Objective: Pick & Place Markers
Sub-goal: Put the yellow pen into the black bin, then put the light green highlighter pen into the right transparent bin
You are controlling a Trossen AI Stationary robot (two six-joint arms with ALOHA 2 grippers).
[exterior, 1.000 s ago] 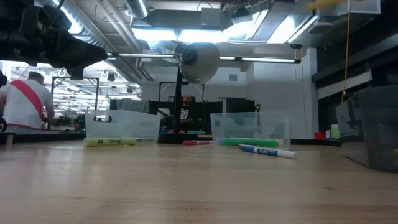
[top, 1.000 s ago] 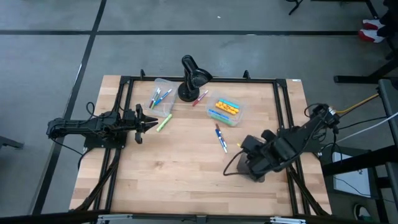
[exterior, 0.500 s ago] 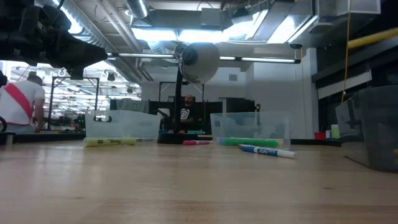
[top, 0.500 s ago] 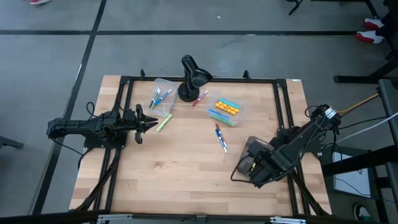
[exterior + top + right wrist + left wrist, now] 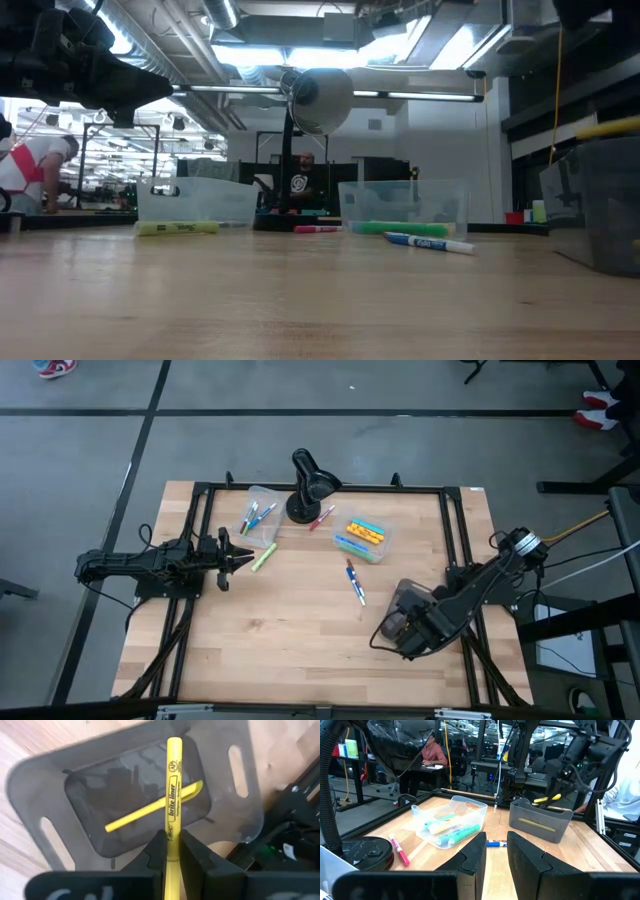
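Observation:
My right gripper (image 5: 171,837) is shut on a yellow highlighter marker (image 5: 172,785) and hangs over a grey bin (image 5: 45,785) at the table's right near side, where another yellow marker (image 5: 150,810) lies inside. The held marker also shows in the low view (image 5: 610,128). Two clear trays (image 5: 258,518) (image 5: 365,537) at the far middle hold several markers. A red marker (image 5: 322,517), a yellow-green one (image 5: 263,558) and a blue one (image 5: 357,590) lie flat on the wood. My left gripper (image 5: 496,847) waits at the left, open, holding nothing. My right gripper pinches the yellow marker's barrel (image 5: 170,840) between its two fingers, just behind the printed label. The fingers come steeply from above and lie across the barrel. The marker is lifted clear, close to level, above the grey bin's opening.
A black desk lamp (image 5: 310,485) stands at the far middle between the clear trays. A black frame rail (image 5: 450,560) runs round the table. Bare wood lies across the near half (image 5: 290,640). A person shows in the room beyond (image 5: 30,170).
My right gripper has come down toward the grey bin with the yellow marker and has tipped further downward and rolled a little. The marker stays in the hold. In the low view it has sunk from the upper edge to just above the bin.

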